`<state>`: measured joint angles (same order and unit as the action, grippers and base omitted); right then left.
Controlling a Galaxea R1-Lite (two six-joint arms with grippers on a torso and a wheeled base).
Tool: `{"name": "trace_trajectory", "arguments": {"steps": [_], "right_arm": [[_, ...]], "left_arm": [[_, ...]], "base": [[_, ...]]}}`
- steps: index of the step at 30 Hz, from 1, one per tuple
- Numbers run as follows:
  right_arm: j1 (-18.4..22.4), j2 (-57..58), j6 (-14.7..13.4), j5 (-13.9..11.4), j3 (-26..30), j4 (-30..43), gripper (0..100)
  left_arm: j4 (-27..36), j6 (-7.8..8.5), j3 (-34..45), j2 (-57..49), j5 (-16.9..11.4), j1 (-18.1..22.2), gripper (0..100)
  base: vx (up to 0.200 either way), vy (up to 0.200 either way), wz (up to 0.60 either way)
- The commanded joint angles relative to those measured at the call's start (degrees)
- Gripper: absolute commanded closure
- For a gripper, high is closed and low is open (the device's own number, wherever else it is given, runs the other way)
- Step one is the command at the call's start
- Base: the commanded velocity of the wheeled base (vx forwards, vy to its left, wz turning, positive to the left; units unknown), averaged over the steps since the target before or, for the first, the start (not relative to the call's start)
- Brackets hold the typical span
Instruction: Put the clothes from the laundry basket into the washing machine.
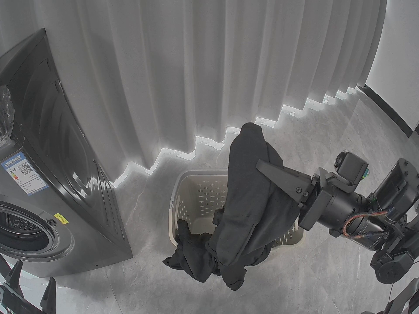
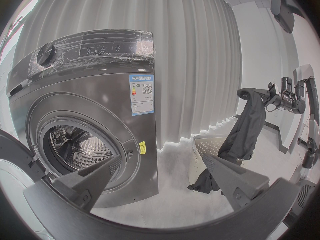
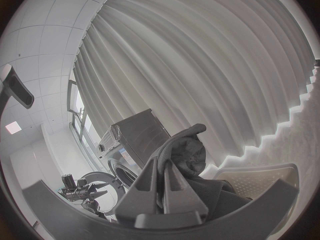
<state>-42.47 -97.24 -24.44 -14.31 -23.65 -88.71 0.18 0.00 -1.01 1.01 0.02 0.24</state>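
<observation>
A dark garment (image 1: 248, 197) hangs lifted above the cream laundry basket (image 1: 192, 201), its lower end draped over the basket's front rim onto the floor. My right gripper (image 1: 264, 167) is shut on the garment's upper part; in the right wrist view the cloth (image 3: 186, 150) bunches between the closed fingers (image 3: 180, 187). The grey washing machine (image 1: 39, 184) stands at the left with its door (image 2: 13, 157) swung open and the drum (image 2: 73, 147) showing. My left gripper (image 2: 160, 170) hangs open in front of the machine, holding nothing. The left wrist view shows the garment (image 2: 246, 124) hanging from the right arm.
White curtains (image 1: 196, 66) hang behind the basket and the machine. Grey tiled floor (image 1: 340, 136) lies open to the right of the basket and between basket and machine. A wall with a dark skirting (image 1: 388, 105) runs at the far right.
</observation>
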Motion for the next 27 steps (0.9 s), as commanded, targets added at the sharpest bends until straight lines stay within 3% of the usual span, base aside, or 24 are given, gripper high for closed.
{"name": "trace_trajectory", "arguments": {"steps": [1,8,17,27], "right_arm": [[-0.15,0.92,0.01,-0.19,-0.52,0.03,100],[-0.15,1.62,0.01,-0.63,-1.14,-0.06,100],[-0.24,1.44,-0.08,-3.0,0.27,0.03,100],[-0.33,1.44,0.1,-4.58,0.27,0.03,100]], "left_arm": [[-0.01,0.09,1.01,-1.01,0.06,0.02,0],[0.08,0.0,1.01,-1.01,0.06,0.02,0],[-0.01,0.09,1.01,-1.01,0.06,0.02,0],[-0.01,0.09,1.01,-1.01,-0.02,0.02,0]], "base": [[0.0,0.0,0.0],[-0.171,0.0,0.0],[-0.2,0.0,0.0],[0.0,0.0,0.0]]}}
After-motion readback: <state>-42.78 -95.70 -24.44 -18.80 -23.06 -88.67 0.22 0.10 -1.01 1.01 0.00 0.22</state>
